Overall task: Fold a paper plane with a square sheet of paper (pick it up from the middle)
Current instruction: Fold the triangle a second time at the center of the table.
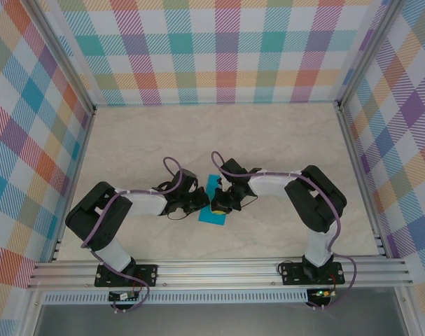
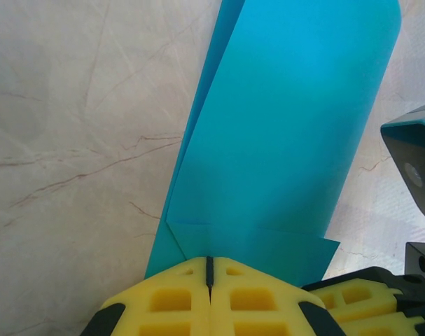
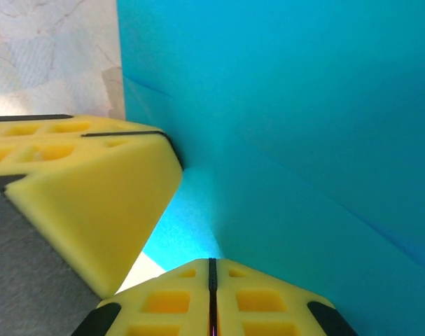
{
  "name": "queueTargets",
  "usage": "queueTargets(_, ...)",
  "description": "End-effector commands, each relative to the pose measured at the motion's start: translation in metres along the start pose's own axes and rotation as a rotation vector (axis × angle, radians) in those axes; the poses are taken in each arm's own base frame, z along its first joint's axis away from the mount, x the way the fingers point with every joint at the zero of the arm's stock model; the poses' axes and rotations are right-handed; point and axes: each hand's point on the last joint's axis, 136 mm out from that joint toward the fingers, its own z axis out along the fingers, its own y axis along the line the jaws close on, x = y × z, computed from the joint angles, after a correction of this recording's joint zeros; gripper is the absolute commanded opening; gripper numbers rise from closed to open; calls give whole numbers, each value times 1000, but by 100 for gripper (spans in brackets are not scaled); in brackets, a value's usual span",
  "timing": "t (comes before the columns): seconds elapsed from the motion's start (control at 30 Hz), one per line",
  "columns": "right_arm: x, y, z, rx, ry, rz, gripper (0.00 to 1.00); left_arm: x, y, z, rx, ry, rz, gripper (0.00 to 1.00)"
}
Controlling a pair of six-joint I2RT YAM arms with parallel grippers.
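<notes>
The left gripper (image 2: 209,269) is pressed fully together. Its two blocky yellow foam pads (image 2: 170,301) meet along a thin dark seam with no gap. The tip sits right at the near edge of the folded teal-blue sheet of paper (image 2: 289,140), touching it. Whether a layer of paper is nipped in the seam cannot be told.

The right gripper (image 3: 212,276) is equally closed, pad against pad, with its tip against the same paper (image 3: 303,105) (which curves up close in front of that wrist camera). Again, a pinch cannot be told from mere contact. The left gripper's yellow pad (image 3: 93,189) lies just beside it, also against the sheet.

From above, the two grippers (image 1: 200,204) (image 1: 221,201) face each other over the paper (image 1: 213,215). It lies between them, near the middle of the table and slightly toward the arms.

In the left wrist view the sheet is a long doubled strip. An under-layer peeks out along its left side, and a crease crosses the near end.

The table is a pale marble-patterned surface (image 1: 282,140) with thin brown veins. Walls of pastel plaid (image 1: 219,49) close it in on three sides, and a ribbed aluminium rail (image 1: 219,269) at the near edge carries both arm bases. Purple cables (image 1: 171,165) loop along the arms.
</notes>
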Motion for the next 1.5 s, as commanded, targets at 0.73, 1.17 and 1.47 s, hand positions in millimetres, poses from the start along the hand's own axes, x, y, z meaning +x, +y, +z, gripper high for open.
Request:
queueTargets(0.73, 46, -21, -13, -32, 39, 3, 12, 10, 26, 1, -105, 22, -21, 0)
queueTargets(1.17, 62, -43, -7, -4, 66, 37, 14, 10, 25, 2, -103, 23, -21, 0)
queueTargets(1.47, 59, -33, -19, -23, 27, -3, 13, 11, 24, 1, -99, 26, -21, 0)
